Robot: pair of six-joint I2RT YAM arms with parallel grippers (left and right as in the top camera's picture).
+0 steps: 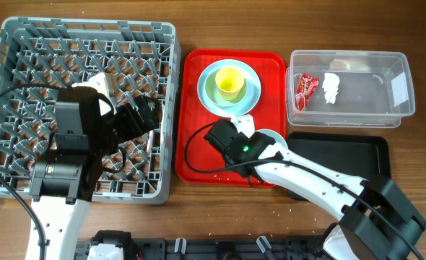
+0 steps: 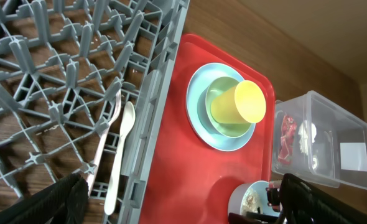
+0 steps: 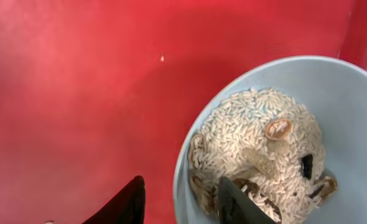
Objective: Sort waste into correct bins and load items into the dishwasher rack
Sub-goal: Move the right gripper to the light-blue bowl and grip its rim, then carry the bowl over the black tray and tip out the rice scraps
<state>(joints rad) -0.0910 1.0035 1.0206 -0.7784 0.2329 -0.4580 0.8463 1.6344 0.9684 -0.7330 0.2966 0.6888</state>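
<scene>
Pale-blue small round bowl (image 3: 348, 93) of beige rice scraps (image 3: 252, 134) sits upright on flat red serving tray (image 3: 78, 93). Right gripper (image 3: 180, 202) parted, straddling its rim. Left gripper (image 1: 137, 119) wide, empty, above grey lattice rack (image 1: 90, 25). Cream fork (image 2: 102, 146) and spoon (image 2: 120, 155) lie lengthwise along rack's tray-side wall, heads toward far side.

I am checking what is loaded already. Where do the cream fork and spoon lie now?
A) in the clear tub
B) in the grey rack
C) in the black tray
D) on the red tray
B: the left wrist view shows the fork and spoon lying side by side on the floor of the grey rack.
</scene>
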